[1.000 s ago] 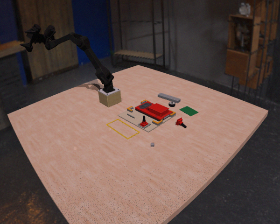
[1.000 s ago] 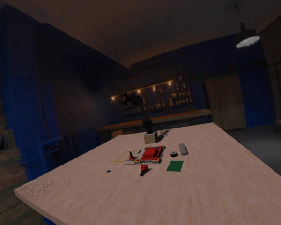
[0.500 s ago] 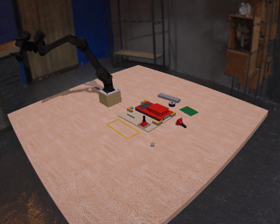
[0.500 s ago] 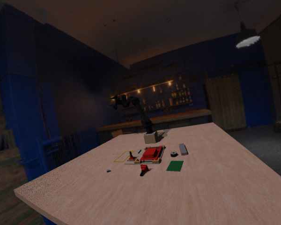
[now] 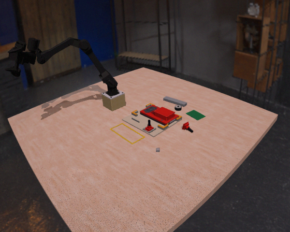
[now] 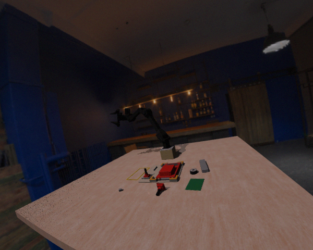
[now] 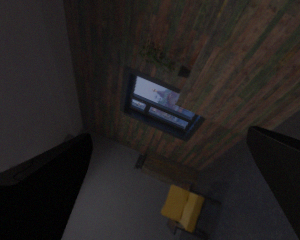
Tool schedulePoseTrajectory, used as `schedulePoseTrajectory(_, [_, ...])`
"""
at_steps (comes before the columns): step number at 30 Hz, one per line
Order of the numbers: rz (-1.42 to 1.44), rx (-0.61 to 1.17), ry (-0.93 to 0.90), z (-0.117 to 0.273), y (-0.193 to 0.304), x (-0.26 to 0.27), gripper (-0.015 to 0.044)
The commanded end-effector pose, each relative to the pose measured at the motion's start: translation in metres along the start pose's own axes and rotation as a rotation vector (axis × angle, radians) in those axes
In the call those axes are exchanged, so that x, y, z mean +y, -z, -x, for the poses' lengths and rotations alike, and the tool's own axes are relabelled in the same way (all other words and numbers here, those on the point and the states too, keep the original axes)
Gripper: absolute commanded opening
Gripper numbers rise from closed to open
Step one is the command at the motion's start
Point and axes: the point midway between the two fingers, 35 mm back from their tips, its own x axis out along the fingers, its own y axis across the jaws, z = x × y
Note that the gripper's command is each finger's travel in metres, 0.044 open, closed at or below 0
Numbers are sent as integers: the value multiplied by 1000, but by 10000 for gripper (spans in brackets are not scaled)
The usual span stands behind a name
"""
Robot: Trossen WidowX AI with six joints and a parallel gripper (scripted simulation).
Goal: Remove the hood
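The red toy car [image 5: 145, 113] [image 6: 177, 167] sits among orange corner pieces on a thin pale board [image 5: 140, 125]. A raised red block [image 5: 164, 113] [image 6: 166, 170], which looks like its hood, sits on the car's end away from the arm base. The marked area is a yellow outline [image 5: 121, 136] [image 6: 131, 179] on the table beside the board, with nothing inside. My gripper [image 5: 10, 60] [image 6: 112, 117] [image 7: 169, 137] is wide open and empty, high up and far left of the car in the top and exterior views. The wrist view shows only the room between the fingers.
A red and black upright piece [image 5: 149, 127] [image 6: 145, 174] stands on the board. A similar piece [image 5: 186, 125] [image 6: 160, 187] lies beyond it. A grey bar [image 5: 175, 101], a wheel [image 5: 178, 108], a green square [image 5: 195, 114] and a small grey piece [image 5: 157, 150] lie around.
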Motion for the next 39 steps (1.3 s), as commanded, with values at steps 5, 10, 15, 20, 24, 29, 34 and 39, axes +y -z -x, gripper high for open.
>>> schedulePoseTrajectory(5, [-53, 108, 32, -55, 77, -2, 440])
schedulePoseTrajectory(10, [-72, 178, 59, -80, 125, -3, 440])
schedulePoseTrajectory(15, [-81, 254, 89, -99, 176, -3, 440])
schedulePoseTrajectory(20, [-78, 334, 121, -114, 230, -1, 440])
schedulePoseTrajectory(24, [-68, 402, 146, -121, 274, 1, 440])
schedulePoseTrajectory(29, [-57, 492, 182, -124, 330, 5, 440])
schedulePoseTrajectory(34, [-36, 588, 218, -121, 387, 10, 440])
schedulePoseTrajectory(39, [-64, 628, 274, -111, 423, 18, 440])
